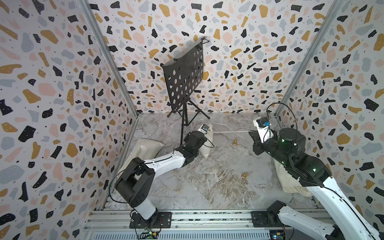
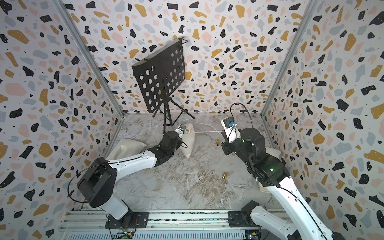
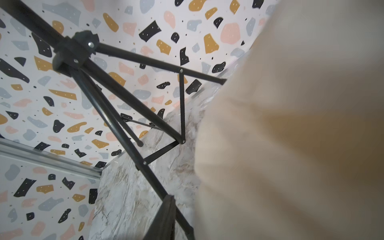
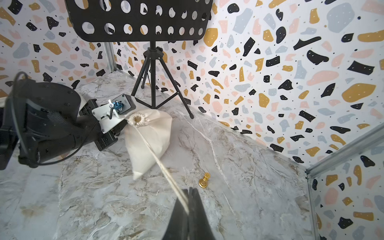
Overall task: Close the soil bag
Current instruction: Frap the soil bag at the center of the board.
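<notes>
Midway, taut drawstring over open floor.

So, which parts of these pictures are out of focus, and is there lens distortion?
Left wrist view: the soil bag is a soft, unfocused beige mass; the music stand legs are sharp. Right wrist view: the drawstring blurs near the right hand, itself soft. Both top views: the corner posts lean outward.

I count | cream bags: 3 | drawstring: 1 | gold chess pieces: 2, right of music stand | music stand: 1
</notes>
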{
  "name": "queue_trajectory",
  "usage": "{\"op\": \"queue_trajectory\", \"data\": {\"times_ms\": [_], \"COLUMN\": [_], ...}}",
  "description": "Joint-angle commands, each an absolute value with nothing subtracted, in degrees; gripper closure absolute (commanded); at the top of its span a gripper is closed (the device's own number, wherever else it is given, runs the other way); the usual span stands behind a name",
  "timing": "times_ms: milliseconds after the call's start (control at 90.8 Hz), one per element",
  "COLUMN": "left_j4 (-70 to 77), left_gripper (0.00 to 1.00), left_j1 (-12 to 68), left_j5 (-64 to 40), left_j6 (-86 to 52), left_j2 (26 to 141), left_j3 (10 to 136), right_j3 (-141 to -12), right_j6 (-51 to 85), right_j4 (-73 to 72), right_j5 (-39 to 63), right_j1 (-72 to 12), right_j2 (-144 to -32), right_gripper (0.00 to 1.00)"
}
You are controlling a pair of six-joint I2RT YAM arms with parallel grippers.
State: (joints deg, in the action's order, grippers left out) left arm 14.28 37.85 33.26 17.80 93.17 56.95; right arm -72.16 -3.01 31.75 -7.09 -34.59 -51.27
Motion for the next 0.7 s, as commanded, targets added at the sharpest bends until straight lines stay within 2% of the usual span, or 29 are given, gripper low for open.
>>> {"op": "queue_trajectory", "data": {"times_ms": [0,165,286,429,551,694], "left_j4": [5.2,7.8,11.3,15.1,14.8,13.3], "left_gripper": [0.78,0.8,0.66,0.46,0.41,0.38], "left_j1": [31.9,31.9,31.9,32.0,34.1,38.4], "left_j5": [38.0,22.5,13.9,3.4,-5.3,-13.4], "left_j6": [14.8,14.3,13.6,13.0,14.3,18.1], "left_j2": [91.1,85.8,82.5,72.8,66.4,64.5], "left_j3": [54.4,53.3,48.9,42.5,41.1,43.5], "right_j3": [-76.6,-76.1,-77.5,-79.2,-79.2,-79.3], "right_j6": [-1.8,-0.4,1.1,2.4,3.4,3.2], "right_j4": [25.5,24.0,23.6,23.9,22.9,23.6], "right_j5": [-10.9,-5.3,0.4,6.6,10.6,11.5], "right_j1": [-33.6,-33.6,-33.6,-33.6,-33.6,-33.7], "right_j2": [-48.5,-53.9,-58.0,-62.4,-64.2,-64.3], "right_gripper": [1.0,1.0,1.0,1.0,1.0,1.0]}}
